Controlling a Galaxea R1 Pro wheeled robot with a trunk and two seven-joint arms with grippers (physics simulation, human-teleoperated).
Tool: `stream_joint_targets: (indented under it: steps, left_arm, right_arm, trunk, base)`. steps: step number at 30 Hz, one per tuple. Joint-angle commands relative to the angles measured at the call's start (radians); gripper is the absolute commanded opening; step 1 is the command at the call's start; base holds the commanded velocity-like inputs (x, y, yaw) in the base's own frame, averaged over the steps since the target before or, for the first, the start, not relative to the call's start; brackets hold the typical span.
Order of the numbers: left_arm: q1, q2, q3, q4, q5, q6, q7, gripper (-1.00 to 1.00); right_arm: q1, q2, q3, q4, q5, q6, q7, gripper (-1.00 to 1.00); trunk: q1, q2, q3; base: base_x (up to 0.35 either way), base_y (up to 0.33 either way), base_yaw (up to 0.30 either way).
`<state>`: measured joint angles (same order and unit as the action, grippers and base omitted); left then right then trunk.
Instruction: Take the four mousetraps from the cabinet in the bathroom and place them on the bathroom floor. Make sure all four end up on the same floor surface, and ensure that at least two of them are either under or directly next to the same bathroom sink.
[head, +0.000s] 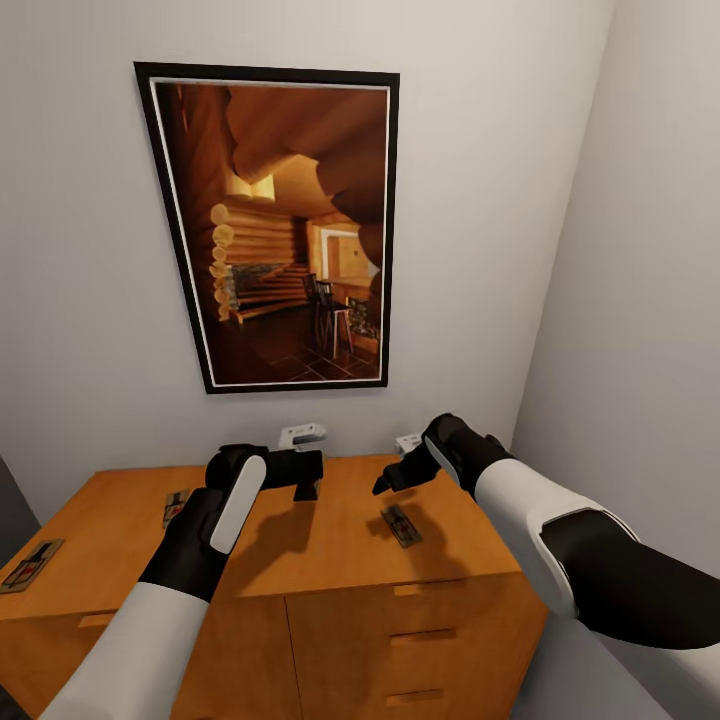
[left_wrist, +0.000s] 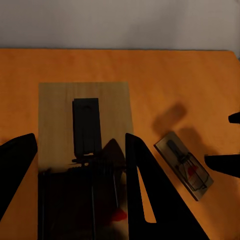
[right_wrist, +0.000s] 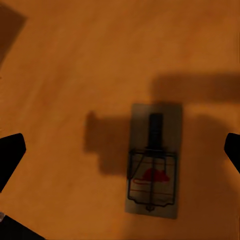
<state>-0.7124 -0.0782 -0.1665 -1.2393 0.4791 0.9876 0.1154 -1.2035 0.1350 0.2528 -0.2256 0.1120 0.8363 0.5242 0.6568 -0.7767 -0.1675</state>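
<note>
No writing or brand can be read on any trap; the one under the right gripper shows a red mouse picture and red lines under dark wire. Four mousetraps appear: one (head: 401, 526) lies flat on the top of the orange-brown cabinet (head: 330, 560) under the right gripper (head: 392, 480), one (head: 176, 506) is partly hidden behind the left arm, one (head: 31, 565) sits near the cabinet's left edge, and a fourth (left_wrist: 84, 160) fills the space between the left gripper's fingers (left_wrist: 150, 195) in the left wrist view, its near end lost in shadow. The left gripper (head: 306, 487) seems closed on that trap, though in the head view the trap itself is too small to make out. The right gripper hangs above the cabinet top with its fingers spread wide, nothing between them, the trap (right_wrist: 154, 161) lying apart beneath. A framed picture (head: 280, 225) hangs on the wall behind.
</note>
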Motion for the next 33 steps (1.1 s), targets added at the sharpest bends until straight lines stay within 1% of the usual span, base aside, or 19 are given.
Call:
stream_joint_targets:
  steps: [1, 13, 31, 33]
  left_arm:
    - [-0.001, 0.0, -0.001, -0.001, 0.011, 0.003, 0.01, -1.0]
    - [-0.001, 0.0, 0.0, 0.0, 0.01, 0.003, 0.01, -1.0]
    - [-0.001, -0.003, -0.001, 0.0, 0.012, 0.003, 0.01, -1.0]
    - [-0.001, -0.003, -0.001, 0.0, 0.012, 0.003, 0.01, -1.0]
  right_arm:
    - [-0.001, 0.0, 0.0, 0.0, 0.011, 0.001, 0.009, 1.0]
    - [-0.001, -0.001, 0.0, 0.012, 0.015, -0.002, -0.002, 1.0]
    - [-0.001, -0.007, 0.0, 0.018, 0.016, -0.005, -0.006, 1.0]
    - [-0.001, -0.007, 0.0, 0.018, 0.016, -0.005, -0.006, 1.0]
  trunk:
    - [0.0, -0.001, -0.002]
    - [0.0, -0.001, -0.002]
    - [0.069, -0.127, -0.058]
    - [0.069, -0.127, -0.058]
  base:
    - [0.0, 0.0, 0.0]
    - [0.0, 0.0, 0.0]
    - [0.0, 0.0, 0.0]
    - [0.0, 0.0, 0.0]
